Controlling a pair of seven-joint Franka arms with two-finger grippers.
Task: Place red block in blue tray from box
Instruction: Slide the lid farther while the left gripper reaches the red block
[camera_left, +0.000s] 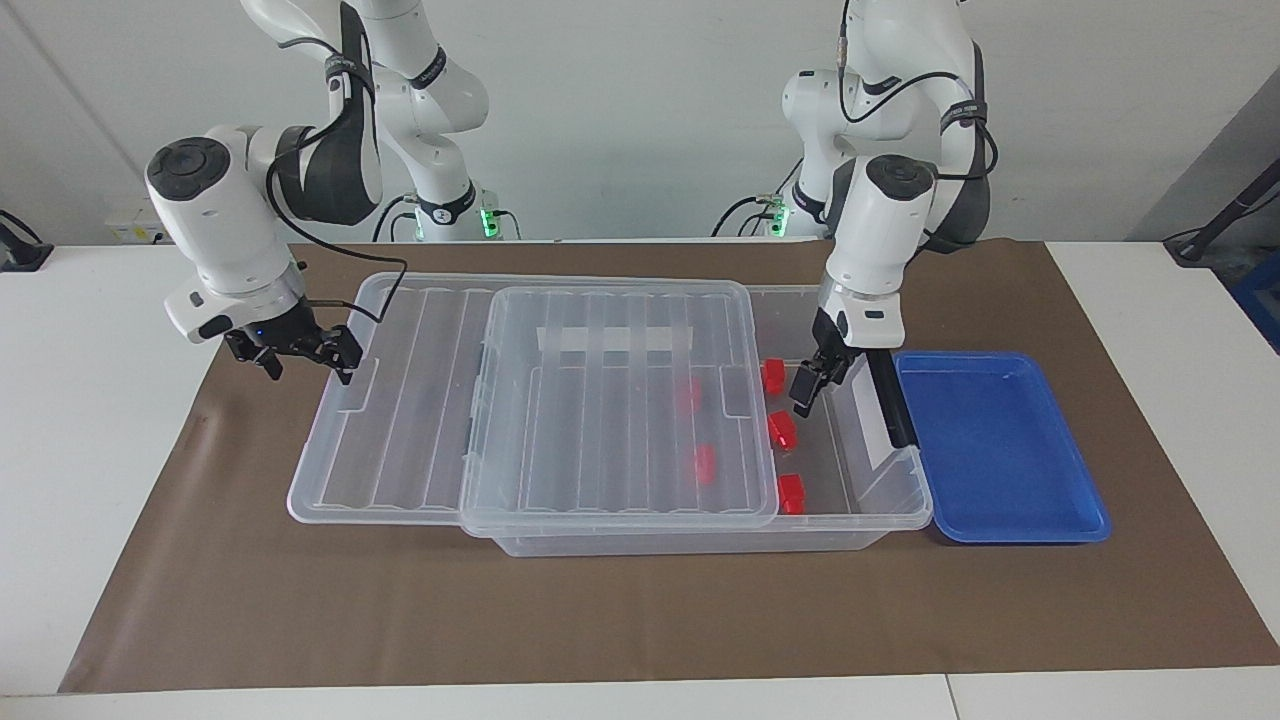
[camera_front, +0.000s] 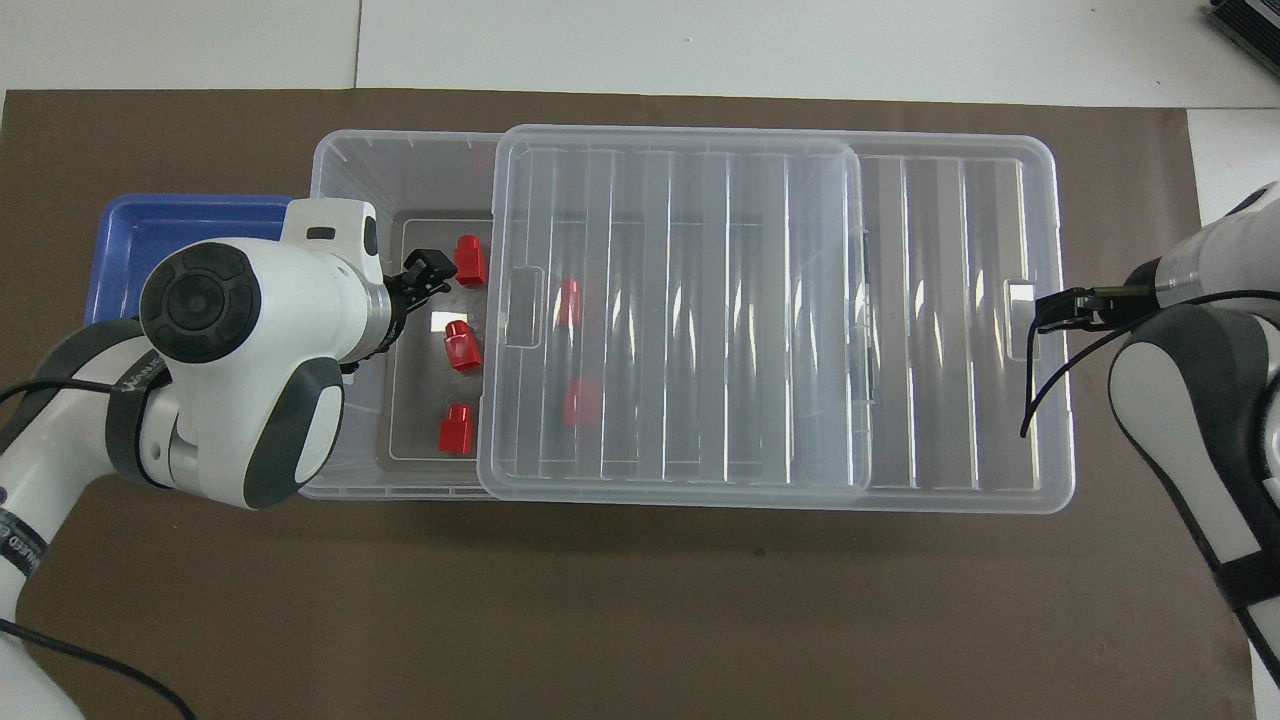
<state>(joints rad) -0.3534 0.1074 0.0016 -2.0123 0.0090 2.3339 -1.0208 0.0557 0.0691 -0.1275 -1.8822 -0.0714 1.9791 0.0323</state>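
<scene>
The clear box lies lengthwise, its ribbed lid slid toward the right arm's end. In the uncovered end three red blocks lie in a row; two more red blocks show through the lid. My left gripper hangs open over that uncovered end, above the row, holding nothing. The blue tray sits empty against the box's end wall at the left arm's end. My right gripper is open over the lid's overhanging end.
A brown mat covers the table under everything. The box's black clip handle stands on the end wall between the left gripper and the blue tray. The left arm's body hides part of the tray from overhead.
</scene>
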